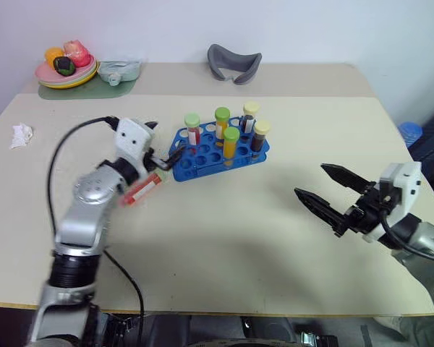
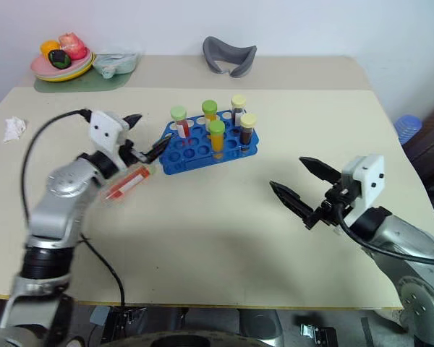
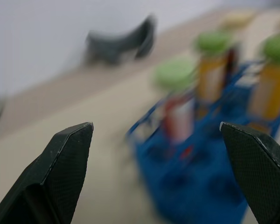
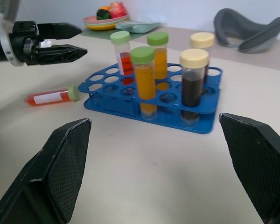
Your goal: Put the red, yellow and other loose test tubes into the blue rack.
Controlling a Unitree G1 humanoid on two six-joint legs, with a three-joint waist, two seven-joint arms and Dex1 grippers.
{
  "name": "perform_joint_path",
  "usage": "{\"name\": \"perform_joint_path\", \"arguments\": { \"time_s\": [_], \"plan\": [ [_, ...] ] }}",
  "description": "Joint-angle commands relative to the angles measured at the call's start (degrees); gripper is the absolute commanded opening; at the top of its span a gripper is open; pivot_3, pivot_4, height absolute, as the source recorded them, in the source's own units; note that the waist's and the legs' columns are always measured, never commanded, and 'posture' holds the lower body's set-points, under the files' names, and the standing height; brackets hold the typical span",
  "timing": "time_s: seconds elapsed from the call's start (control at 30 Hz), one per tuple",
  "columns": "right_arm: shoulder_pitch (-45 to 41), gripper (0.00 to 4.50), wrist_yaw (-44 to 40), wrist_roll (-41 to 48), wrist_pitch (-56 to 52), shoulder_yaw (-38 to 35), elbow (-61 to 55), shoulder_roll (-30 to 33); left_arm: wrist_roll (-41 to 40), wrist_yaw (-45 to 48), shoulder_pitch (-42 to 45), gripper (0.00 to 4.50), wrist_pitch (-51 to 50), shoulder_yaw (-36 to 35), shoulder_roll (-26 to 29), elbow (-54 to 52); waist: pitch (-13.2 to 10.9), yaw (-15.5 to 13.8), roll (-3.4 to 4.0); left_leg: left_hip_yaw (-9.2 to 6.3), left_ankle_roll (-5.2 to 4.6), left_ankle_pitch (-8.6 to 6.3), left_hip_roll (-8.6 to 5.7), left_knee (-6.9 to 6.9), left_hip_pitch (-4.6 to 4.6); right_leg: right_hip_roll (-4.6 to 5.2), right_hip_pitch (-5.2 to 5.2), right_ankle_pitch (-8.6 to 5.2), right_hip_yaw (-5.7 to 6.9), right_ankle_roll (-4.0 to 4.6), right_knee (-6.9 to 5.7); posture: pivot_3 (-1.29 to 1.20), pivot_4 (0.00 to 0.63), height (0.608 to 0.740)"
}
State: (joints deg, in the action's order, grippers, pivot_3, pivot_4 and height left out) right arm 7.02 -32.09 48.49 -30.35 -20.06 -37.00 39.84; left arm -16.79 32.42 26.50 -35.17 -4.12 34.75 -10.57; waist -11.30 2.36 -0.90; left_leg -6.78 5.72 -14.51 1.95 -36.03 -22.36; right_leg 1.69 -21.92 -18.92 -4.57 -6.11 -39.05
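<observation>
The blue rack (image 1: 202, 160) stands mid-table with several capped test tubes upright in it: a red one (image 1: 193, 130), yellow ones (image 1: 231, 143) and dark brown ones (image 1: 259, 139). One loose red test tube (image 2: 126, 183) with a white label and green cap lies flat on the table just left of the rack. My left gripper (image 1: 161, 143) hovers open and empty above that tube, by the rack's left end. My right gripper (image 1: 310, 180) is open and empty over bare table to the right of the rack, pointing toward it.
At the back left are a plate of toy fruit (image 1: 66, 74) and a teal dish (image 1: 120, 71) on a green mat. A grey curved object (image 1: 233, 63) lies at the back centre. Crumpled paper (image 1: 20, 135) sits at the far left. A black cable (image 1: 58, 152) loops off my left arm.
</observation>
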Motion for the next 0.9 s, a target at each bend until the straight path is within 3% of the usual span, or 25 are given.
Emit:
{"name": "perform_joint_path", "arguments": {
  "time_s": [0.03, 0.17, 0.4, 0.67, 0.9],
  "plan": [
    [-1.95, 4.5, -1.27, -1.69, 2.13, 1.43, 0.78, -1.0, -0.57, 7.95, 6.3, 4.45, -13.13, 5.01, 8.51, 3.22, -0.02, 0.07, -0.02, -0.01, 0.0, 0.0, 0.0, 0.0, -0.01, 0.0, -0.02, 0.0, 0.0, 0.0, 0.0, 0.0, 0.15, 0.74],
    [-3.31, 4.5, -2.23, -3.07, 2.92, 2.31, 2.19, -1.72, 0.71, 20.13, 13.47, 4.45, -19.27, 16.07, 17.18, 6.89, -0.03, 0.14, 0.01, 0.02, 0.0, 0.0, 0.0, 0.13, -0.08, 0.0, -0.16, -0.01, -0.03, 0.0, 0.02, 0.0, 0.15, 0.74],
    [-2.11, 4.5, -2.37, -4.1, 3.85, 1.73, 1.63, -3.1, 1.0, 34.58, 22.42, 4.45, -23.82, 25.63, 22.58, 10.17, -0.06, 0.23, 0.0, 0.02, 0.01, 0.0, 0.02, 0.15, -0.16, -0.04, -0.33, -0.01, -0.04, 0.02, -0.06, 0.0, 0.15, 0.74],
    [-0.3, 4.5, -0.81, -5.03, 4.4, 1.63, -0.33, -4.82, 9.29, 37.98, 29.41, 4.45, -25.86, 36.65, 21.75, 16.43, -0.08, 0.24, 0.03, 0.03, 0.0, 0.0, 0.01, 0.14, -0.17, -0.04, -0.34, -0.01, -0.05, 0.02, -0.09, 0.0, 0.15, 0.74],
    [0.25, 4.5, 0.11, -5.1, 4.36, 1.35, -1.11, -5.27, 12.34, 37.61, 31.78, 4.45, -28.54, 39.22, 18.64, 20.41, -0.08, 0.17, 0.03, 0.03, 0.0, 0.0, 0.01, 0.12, -0.18, -0.04, -0.34, -0.01, -0.05, 0.02, -0.09, 0.0, 0.15, 0.74]
  ]
}}
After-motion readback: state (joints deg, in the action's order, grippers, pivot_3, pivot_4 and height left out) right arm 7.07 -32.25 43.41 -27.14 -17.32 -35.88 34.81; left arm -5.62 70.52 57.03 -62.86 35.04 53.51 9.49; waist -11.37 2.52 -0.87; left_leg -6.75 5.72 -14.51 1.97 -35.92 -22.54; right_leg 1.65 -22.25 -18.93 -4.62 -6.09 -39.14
